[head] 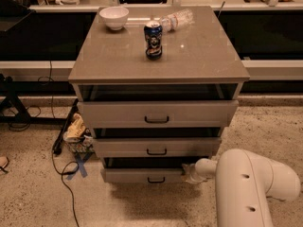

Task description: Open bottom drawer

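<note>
The bottom drawer is the lowest and narrowest grey-beige front of the cabinet, with a small black bar handle. It stands pulled out a little, with a dark gap above its front. My white arm comes in from the lower right. My gripper is at the right end of the bottom drawer's front, against it. The middle drawer and the top drawer also stand slightly out.
On the cabinet top stand a blue can, a white bowl and a lying plastic bottle. A bag of rubbish and black cables lie on the floor to the left. A dark counter runs behind.
</note>
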Available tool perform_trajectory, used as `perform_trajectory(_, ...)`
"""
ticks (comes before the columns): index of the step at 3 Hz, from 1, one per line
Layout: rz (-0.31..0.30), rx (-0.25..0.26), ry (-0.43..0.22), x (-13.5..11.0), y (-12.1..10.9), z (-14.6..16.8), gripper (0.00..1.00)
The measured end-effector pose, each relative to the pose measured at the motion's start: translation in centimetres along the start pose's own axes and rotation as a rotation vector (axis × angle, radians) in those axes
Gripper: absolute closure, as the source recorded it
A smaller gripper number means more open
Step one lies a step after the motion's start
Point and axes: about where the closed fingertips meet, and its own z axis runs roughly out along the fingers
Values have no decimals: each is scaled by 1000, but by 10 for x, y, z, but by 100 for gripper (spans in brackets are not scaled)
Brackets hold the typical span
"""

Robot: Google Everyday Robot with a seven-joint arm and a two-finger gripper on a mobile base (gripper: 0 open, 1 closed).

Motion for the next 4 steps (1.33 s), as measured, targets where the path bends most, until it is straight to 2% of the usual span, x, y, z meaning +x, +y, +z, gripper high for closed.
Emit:
perform_trajectory(1,0,0,0,0,0,0,100)
perform_trajectory(2,-16,-23,19,1,19,-4,100)
perform_trajectory(3,17,-30,54,5,47,-14,100)
perform_trajectory(4,18,-30,54,4,47,-16,100)
